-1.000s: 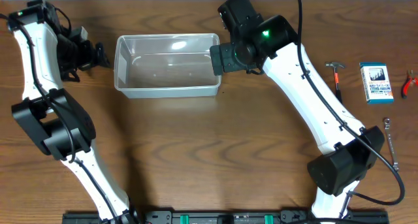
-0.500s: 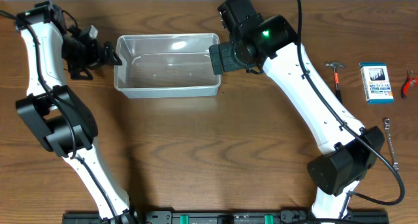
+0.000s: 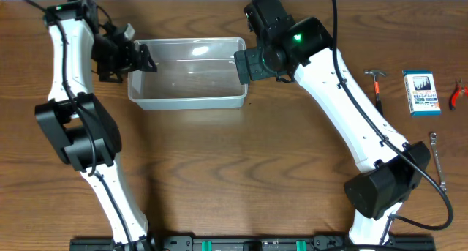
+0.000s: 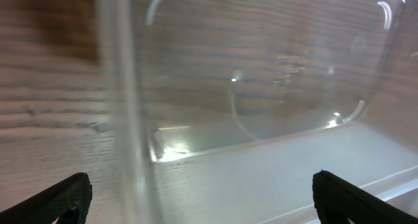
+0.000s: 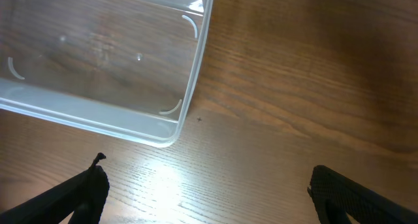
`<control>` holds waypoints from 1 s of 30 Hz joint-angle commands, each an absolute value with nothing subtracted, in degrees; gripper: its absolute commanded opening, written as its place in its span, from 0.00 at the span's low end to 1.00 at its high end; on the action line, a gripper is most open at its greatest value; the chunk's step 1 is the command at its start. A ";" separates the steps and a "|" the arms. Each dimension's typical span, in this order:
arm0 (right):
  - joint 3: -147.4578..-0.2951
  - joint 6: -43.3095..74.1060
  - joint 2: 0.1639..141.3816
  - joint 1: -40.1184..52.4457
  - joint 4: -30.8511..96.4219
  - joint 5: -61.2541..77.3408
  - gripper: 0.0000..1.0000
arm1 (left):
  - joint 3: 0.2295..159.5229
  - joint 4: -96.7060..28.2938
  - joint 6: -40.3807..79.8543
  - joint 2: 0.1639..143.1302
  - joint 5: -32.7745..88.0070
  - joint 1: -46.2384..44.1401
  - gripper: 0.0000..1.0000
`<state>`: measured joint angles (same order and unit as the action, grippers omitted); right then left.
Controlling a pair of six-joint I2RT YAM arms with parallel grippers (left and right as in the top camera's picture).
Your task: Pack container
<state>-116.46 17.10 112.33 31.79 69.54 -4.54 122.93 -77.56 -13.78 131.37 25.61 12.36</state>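
The container [image 3: 186, 99] is a clear, empty plastic tub at the back middle of the table. My left gripper [image 3: 142, 59] is open at its left end. In the left wrist view the tub's left rim [image 4: 121, 87] runs between the spread fingers [image 4: 199, 201]. My right gripper [image 3: 245, 66] is open and empty at the tub's right end. In the right wrist view the tub's corner [image 5: 171, 136] lies just ahead of the spread fingers [image 5: 215, 198], with bare table between them.
At the far right of the table lie a small hammer [image 3: 377, 86], a blue box [image 3: 420, 92], red pliers [image 3: 458, 92] and a metal wrench [image 3: 436, 152].
My left gripper has moved right, from clear of the tub to its left rim. The right arm and the tub have not moved.
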 commanded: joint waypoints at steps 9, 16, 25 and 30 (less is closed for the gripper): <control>-117.40 15.59 112.64 31.79 69.47 -6.22 0.99 | 123.76 -77.97 -14.76 131.48 27.27 9.69 0.98; -117.40 15.57 112.64 31.79 69.45 -6.24 0.99 | 123.76 -77.91 -14.76 131.48 33.12 9.54 0.98; -117.40 15.57 112.64 31.18 69.47 -6.24 0.99 | 123.76 -79.05 -14.81 131.48 33.89 7.73 0.98; -117.40 15.59 112.64 30.81 69.47 -6.24 0.99 | 123.76 -79.22 -14.76 131.46 33.89 5.19 0.98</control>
<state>-116.46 16.08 112.33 31.62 69.54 -5.23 122.93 -78.91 -13.80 131.37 32.67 6.94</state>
